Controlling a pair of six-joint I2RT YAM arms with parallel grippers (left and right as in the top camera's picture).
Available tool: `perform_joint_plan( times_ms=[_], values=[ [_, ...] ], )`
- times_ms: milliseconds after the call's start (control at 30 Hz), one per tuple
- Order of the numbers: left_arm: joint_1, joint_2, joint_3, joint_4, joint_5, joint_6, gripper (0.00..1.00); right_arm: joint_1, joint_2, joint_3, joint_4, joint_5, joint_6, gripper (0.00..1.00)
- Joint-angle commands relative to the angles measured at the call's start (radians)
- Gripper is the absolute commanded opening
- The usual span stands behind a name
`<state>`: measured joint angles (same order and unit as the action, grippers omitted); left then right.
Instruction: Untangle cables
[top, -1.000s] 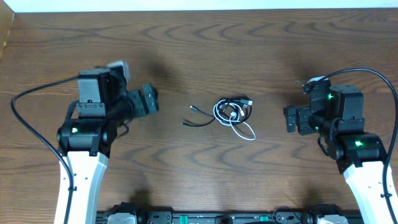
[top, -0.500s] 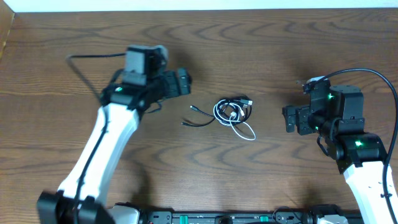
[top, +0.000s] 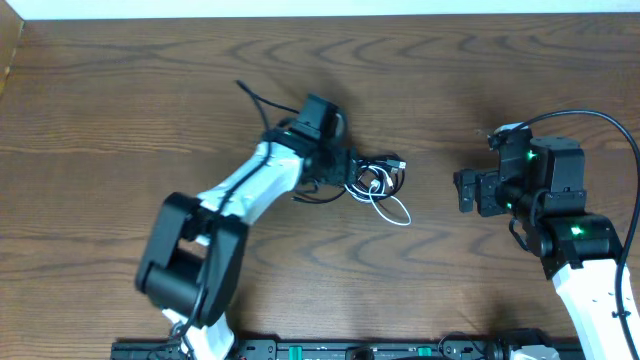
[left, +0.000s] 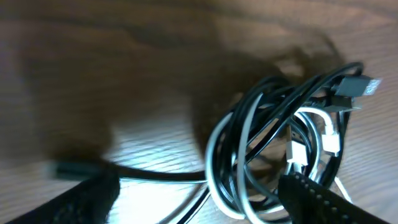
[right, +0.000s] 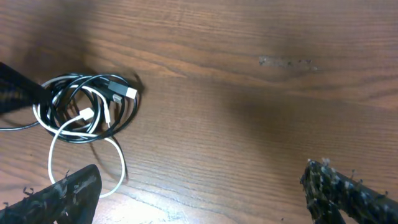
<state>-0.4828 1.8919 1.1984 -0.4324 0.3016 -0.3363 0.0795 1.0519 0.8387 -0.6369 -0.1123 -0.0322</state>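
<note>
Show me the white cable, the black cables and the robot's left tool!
Thin white cable (left: 331, 142): left wrist view, on its plug end.
Thin black cables (left: 283, 115): left wrist view, on a strand in the tangle.
Black left tool (top: 346, 168): overhead view, midway between its fingertips.

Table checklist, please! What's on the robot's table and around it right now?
Surface: brown wood-grain table.
Job's things: cables, black ones and a white one, tangled in one bundle mid-table.
Clutter: nothing seen.
Grippers: left gripper open, right at the bundle; right gripper open, apart from it.
Cables: white loop sticks out toward the robot; arm wires thick, black.
Surroundings: white strip along the far edge.
</note>
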Motion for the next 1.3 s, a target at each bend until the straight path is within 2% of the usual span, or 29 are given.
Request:
perform_joint_plan(
  times_ms=[0,100,267,467,633,667,767,967,1167,1267],
  values=[
    [-0.035,0.037,0.018,0.013,-0.01,0.009,0.81,-0.007,0.0,0.021,-0.006,-0.006,0.018,0.99],
    [-0.062,0.063,0.017,0.021,-0.01,0.009,0.71,-0.007,0.0,0.021,-0.007,-0.007,0.018,0.99],
    [-0.086,0.068,0.017,0.023,-0.01,0.009,0.4,-0.007,0.0,0.021,-0.01,-0.006,0.018,0.99],
    [-0.086,0.043,0.017,0.02,0.03,0.009,0.27,-0.007,0.0,0.02,-0.01,-0.05,0.019,0.99],
    [-0.086,-0.014,0.017,0.015,0.147,0.009,0.19,-0.006,0.026,0.016,-0.01,-0.184,0.018,0.99],
    [-0.086,-0.019,0.017,0.013,0.174,0.009,0.08,-0.006,0.038,0.016,-0.01,-0.211,0.018,0.99],
    [-0.086,-0.026,0.017,-0.017,0.253,0.01,0.08,-0.006,0.089,0.016,-0.006,-0.272,0.017,0.99],
    [-0.086,-0.026,0.015,-0.101,0.256,0.055,0.08,0.006,0.239,0.016,0.019,-0.292,0.01,0.99],
    [-0.086,-0.026,0.014,-0.128,0.256,0.055,0.08,0.033,0.394,0.016,0.046,-0.516,-0.155,0.95],
    [-0.086,-0.026,0.013,-0.143,0.256,0.056,0.08,0.048,0.457,0.016,0.059,-0.55,-0.213,0.91]
  ],
)
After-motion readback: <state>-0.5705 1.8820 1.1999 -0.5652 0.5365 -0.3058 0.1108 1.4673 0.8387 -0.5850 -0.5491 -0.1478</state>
